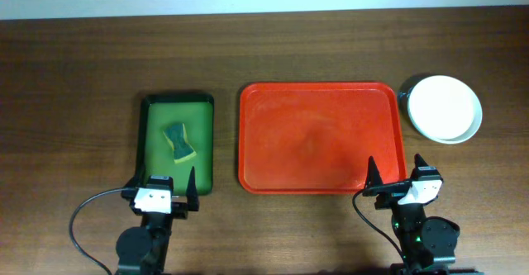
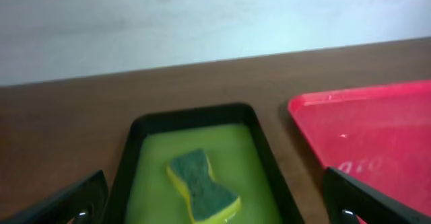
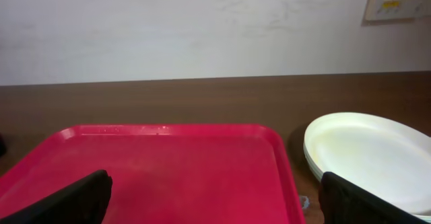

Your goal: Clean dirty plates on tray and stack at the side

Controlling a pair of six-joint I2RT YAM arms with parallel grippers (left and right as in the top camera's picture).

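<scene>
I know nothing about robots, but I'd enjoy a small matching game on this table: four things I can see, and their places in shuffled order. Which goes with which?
Things:
1. sponge
2. red tray
3. stack of plates
4. left tool

Places:
A. just right of the red tray, near its far corner
B. lying inside the dark green tray
C. between the dark green tray and the plates, nothing on it
D. at the near end of the dark green tray, open

Pairs: 1-B, 2-C, 3-A, 4-D
</scene>
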